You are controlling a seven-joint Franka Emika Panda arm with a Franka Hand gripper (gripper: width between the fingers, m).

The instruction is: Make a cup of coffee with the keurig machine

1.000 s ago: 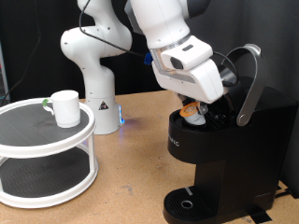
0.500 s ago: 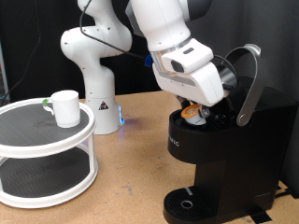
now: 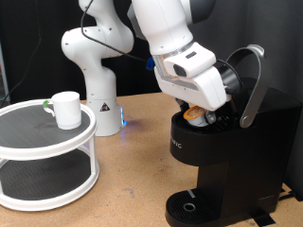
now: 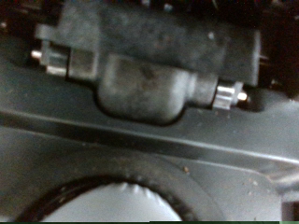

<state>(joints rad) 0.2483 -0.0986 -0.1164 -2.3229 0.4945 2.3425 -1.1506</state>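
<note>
Exterior view: gripper (image 3: pixel 201 106) over keurig machine (image 3: pixel 227 156) open pod well, fingers hidden, grip state unclear; cup (image 3: pixel 66 109) well apart.

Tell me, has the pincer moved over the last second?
Yes, slightly. In the exterior view the pincer and hand have crept a touch down, judged against the keurig machine, staying over its open pod chamber.
</note>
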